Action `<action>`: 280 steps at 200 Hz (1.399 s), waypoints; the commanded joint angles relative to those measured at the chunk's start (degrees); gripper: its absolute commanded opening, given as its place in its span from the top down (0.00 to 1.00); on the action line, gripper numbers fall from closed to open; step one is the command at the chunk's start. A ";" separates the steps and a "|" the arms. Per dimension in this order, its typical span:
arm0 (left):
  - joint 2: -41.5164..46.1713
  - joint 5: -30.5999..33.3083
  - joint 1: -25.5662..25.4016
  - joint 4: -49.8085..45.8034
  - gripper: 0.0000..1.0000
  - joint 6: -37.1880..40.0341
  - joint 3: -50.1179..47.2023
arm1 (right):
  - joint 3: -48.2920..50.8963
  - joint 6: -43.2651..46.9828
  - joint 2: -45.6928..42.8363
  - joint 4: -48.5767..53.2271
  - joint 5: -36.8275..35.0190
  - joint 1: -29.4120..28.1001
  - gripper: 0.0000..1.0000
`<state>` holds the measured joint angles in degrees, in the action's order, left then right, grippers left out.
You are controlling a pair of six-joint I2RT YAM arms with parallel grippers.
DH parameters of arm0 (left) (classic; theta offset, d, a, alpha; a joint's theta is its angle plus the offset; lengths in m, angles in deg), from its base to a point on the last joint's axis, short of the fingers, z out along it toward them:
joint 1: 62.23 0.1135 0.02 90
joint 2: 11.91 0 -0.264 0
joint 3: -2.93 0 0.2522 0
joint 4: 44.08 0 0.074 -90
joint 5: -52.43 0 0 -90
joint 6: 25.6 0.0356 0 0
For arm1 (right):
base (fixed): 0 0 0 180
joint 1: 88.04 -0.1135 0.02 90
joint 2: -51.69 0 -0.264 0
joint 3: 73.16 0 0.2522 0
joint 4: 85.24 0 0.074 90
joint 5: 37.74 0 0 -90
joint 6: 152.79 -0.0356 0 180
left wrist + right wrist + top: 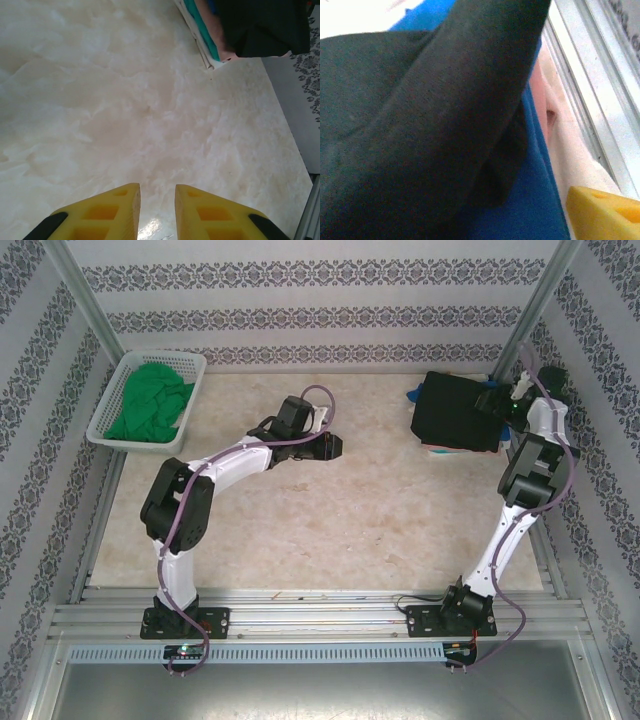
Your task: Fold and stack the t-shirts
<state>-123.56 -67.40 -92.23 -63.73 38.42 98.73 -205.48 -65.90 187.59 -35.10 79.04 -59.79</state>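
Observation:
A folded black t-shirt (pixel 455 412) tops a stack at the back right of the table, with a blue edge (pixel 413 394) sticking out. My right gripper (pixel 497 400) is at the stack's right side. In the right wrist view the black t-shirt (pixel 420 125) lies over a blue t-shirt (pixel 532 200) and pink cloth (pixel 540 95). One yellow finger (pixel 602 215) shows far to the right, so the jaws stand wide apart. My left gripper (pixel 337 448) hovers over bare table at mid-table. Its yellow fingers (pixel 115 210) are a narrow gap apart, with nothing between them. A green t-shirt (pixel 150 405) lies crumpled in the basket.
The white lattice basket (pixel 110 425) sits at the back left corner. Metal frame posts and rails (pixel 540 300) border the table close to the stack's right side. In the left wrist view the stack (pixel 265 25) is at the upper right, showing teal and pink layers.

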 commanded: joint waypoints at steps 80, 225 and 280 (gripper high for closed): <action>2.80 -1.57 2.85 7.11 0.75 -1.70 -5.21 | -4.96 11.55 2.38 25.93 0.52 -12.43 0.19; 3.25 -8.50 7.94 9.50 0.73 -2.35 -6.90 | 39.12 -19.41 -30.61 2.26 -5.07 -25.07 0.20; 3.12 -9.73 6.20 12.48 0.61 -3.94 -10.27 | 37.64 -16.36 -35.66 5.90 -10.45 -24.51 0.17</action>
<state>-119.69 -75.31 -85.10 -53.94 34.73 89.55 -166.05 -83.61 153.45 -30.97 71.54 -84.75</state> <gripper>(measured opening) 0.364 0.835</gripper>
